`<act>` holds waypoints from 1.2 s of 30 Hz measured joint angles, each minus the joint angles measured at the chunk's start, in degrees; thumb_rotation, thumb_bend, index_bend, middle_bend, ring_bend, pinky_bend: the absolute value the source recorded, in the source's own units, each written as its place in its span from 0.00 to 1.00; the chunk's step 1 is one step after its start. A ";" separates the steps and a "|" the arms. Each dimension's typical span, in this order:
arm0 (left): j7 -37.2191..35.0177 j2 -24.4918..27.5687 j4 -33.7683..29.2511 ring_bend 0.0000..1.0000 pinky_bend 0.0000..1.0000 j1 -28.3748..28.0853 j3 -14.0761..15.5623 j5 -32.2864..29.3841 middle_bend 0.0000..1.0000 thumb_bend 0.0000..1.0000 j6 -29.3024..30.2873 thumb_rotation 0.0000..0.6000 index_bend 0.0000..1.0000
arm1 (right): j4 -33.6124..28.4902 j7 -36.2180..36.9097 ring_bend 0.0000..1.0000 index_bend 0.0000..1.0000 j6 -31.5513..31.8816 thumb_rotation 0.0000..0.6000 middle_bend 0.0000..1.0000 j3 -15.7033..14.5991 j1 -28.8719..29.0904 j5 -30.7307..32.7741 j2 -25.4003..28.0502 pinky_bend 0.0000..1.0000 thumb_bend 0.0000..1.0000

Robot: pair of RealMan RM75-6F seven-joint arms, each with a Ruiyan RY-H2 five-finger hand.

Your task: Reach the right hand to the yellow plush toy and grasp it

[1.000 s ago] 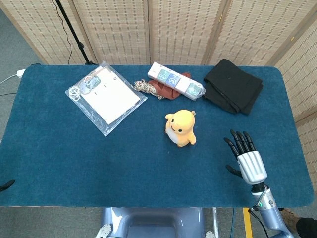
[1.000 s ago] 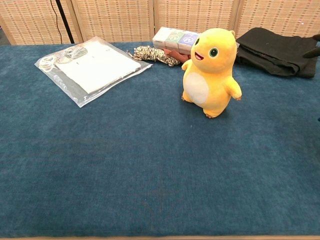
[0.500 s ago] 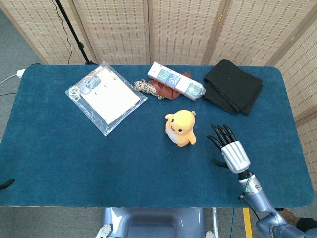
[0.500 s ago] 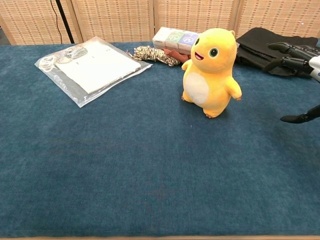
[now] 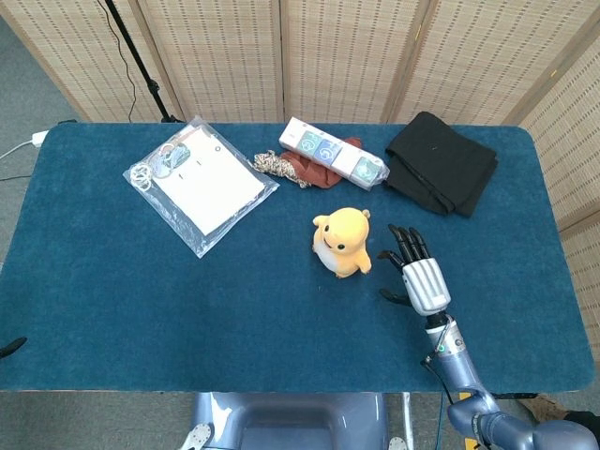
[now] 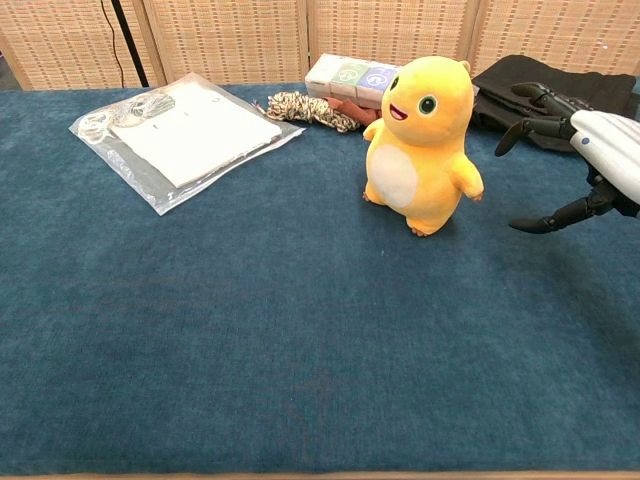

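Where wicker screens (image 5: 347, 56) stand — blue felt tbl (image 5: 141, 300).

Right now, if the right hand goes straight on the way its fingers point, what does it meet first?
Probably nothing soon: the right hand points up-table just past the yellow plush toy, toward the black cloth. It might graze the toy; depth is unclear.
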 measured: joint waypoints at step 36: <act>-0.64 0.13 0.36 0.00 0.00 -0.01 -0.18 -0.15 0.00 0.00 -0.31 1.00 0.00 | -33.11 -7.57 0.00 0.50 -18.23 1.00 0.03 9.92 0.10 30.09 6.88 0.00 0.00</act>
